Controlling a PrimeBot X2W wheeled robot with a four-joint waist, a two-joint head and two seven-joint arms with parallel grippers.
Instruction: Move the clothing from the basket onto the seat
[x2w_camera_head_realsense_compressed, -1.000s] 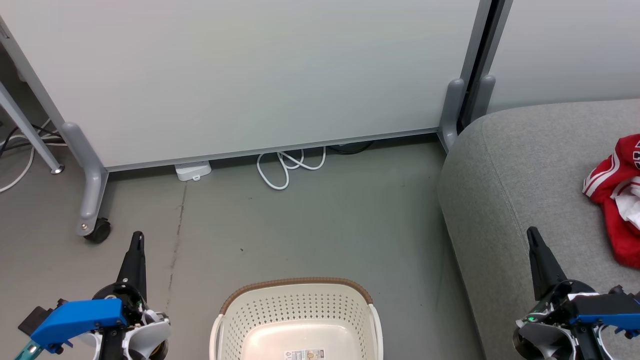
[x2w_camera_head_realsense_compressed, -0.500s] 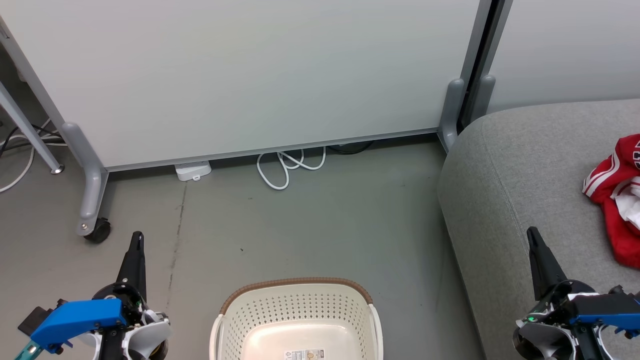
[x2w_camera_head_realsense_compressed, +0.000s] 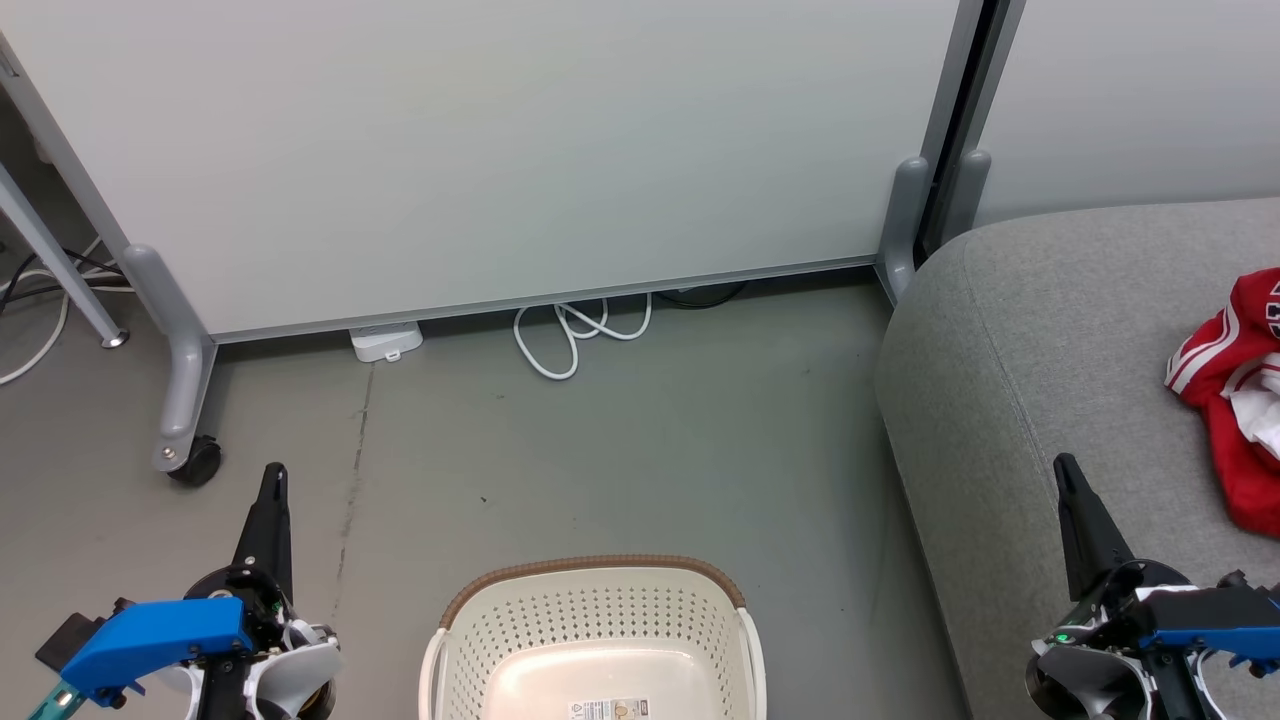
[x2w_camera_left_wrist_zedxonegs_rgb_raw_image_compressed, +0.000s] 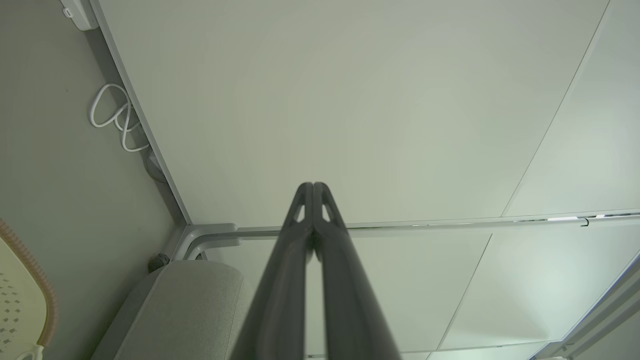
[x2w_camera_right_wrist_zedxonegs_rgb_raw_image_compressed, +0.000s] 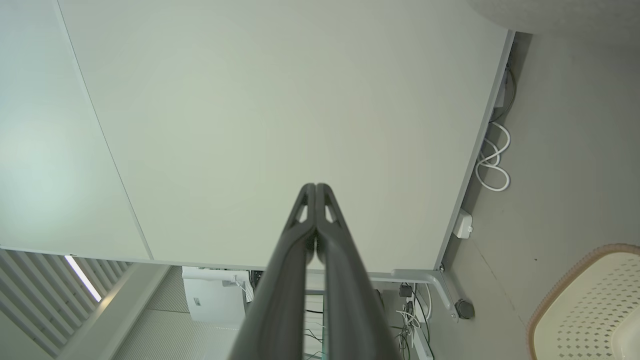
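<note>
Red clothing (x2w_camera_head_realsense_compressed: 1232, 400) lies crumpled on the grey seat (x2w_camera_head_realsense_compressed: 1050, 330) at far right. The basket (x2w_camera_head_realsense_compressed: 595, 566), near centre, shows a bare bottom. Nothing has shifted over the last second: left gripper (x2w_camera_head_realsense_compressed: 273, 480) and right gripper (x2w_camera_head_realsense_compressed: 1066, 472) stay pressed together, empty. The task looks finished.

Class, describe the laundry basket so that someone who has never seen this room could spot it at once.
Find the white partition panel standing on the grey floor, with the grey seat to its right. On the floor before the panel, left of the seat, stands the basket: cream perforated plastic, the one thing with a brown woven-look rim.
</note>
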